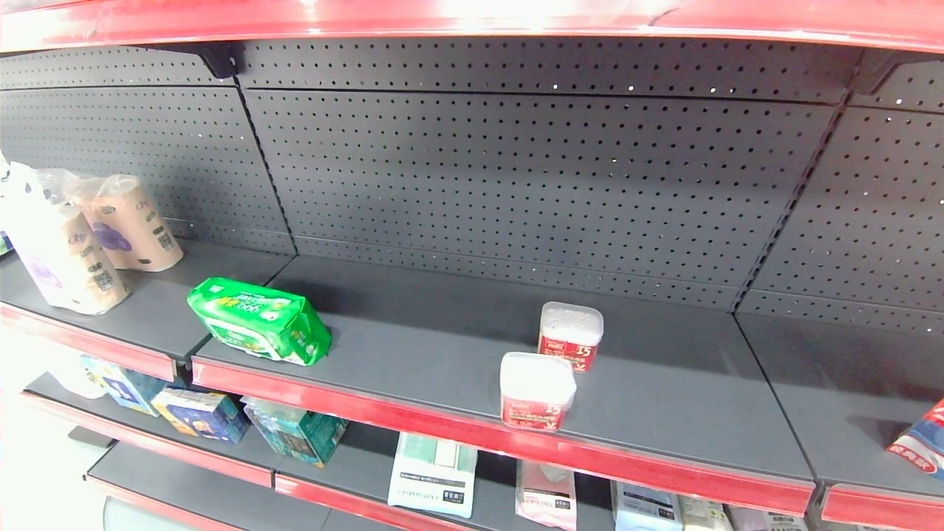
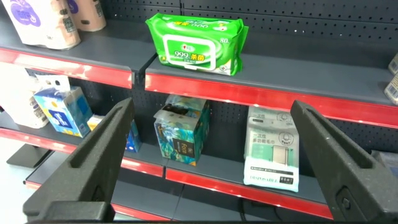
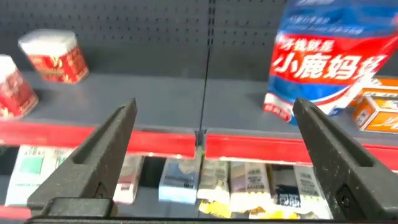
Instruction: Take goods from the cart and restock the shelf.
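Sitting on shelf (image 1: 442,346): green wipes pack (image 1: 258,321), two tubs (image 1: 537,389), possibly swabs.

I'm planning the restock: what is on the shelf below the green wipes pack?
Below the green wipes pack stands a teal box, with a blue box beside it. Anything behind them is hidden.

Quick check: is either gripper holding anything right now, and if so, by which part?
Nothing is held. The left gripper and the right gripper are both open and empty.
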Controlling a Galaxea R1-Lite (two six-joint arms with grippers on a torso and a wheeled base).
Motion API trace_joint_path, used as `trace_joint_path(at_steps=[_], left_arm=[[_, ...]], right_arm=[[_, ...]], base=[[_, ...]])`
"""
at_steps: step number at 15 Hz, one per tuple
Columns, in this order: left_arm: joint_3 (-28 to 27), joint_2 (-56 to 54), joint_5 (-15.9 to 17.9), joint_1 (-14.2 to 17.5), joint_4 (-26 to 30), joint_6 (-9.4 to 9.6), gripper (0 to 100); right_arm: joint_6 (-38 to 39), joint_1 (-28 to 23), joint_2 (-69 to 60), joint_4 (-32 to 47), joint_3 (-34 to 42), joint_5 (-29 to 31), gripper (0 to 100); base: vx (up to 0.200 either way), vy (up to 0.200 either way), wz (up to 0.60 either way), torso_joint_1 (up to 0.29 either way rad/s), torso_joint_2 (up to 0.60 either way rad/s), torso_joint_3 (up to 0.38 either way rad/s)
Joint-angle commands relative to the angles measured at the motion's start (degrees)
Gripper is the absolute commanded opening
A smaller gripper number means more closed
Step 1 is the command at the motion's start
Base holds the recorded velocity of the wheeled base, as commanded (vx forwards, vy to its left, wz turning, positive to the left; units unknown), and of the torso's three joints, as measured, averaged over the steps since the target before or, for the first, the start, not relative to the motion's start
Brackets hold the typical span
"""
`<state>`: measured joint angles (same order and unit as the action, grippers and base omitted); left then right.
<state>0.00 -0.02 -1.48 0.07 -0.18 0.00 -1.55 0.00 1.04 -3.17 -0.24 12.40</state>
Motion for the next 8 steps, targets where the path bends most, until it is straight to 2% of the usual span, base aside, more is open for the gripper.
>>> trace_joint_path(at_steps=[1,2,3,8], left_arm=[[0.0,0.0,0.0,0.0,0.0,0.00,100],[0.0,0.0,0.0,0.0,0.0,0.00,100],[0.0,0.0,0.0,0.0,-0.1,0.00,100],[0.0,0.0,0.0,0.0,0.0,0.00,100]], right_arm=[[0.1,-0.1,-1.0,-0.1,0.0,-1.5,100],[-0.3,-0.1,-1.0,1.3,0.2,-13.4,100],[-0.6,0.0,-1.0,3.2,0.1,-15.0,100],[2.3,0.0,-1.0,3.3,0.1,-12.1,100]], base=[[0.000,0.000,0.00,0.000,0.00,0.000],[0.000,0.000,0.00,0.000,0.00,0.000],[0.000,0.000,0.00,0.000,0.00,0.000],[0.000,0.000,0.00,0.000,0.00,0.000]])
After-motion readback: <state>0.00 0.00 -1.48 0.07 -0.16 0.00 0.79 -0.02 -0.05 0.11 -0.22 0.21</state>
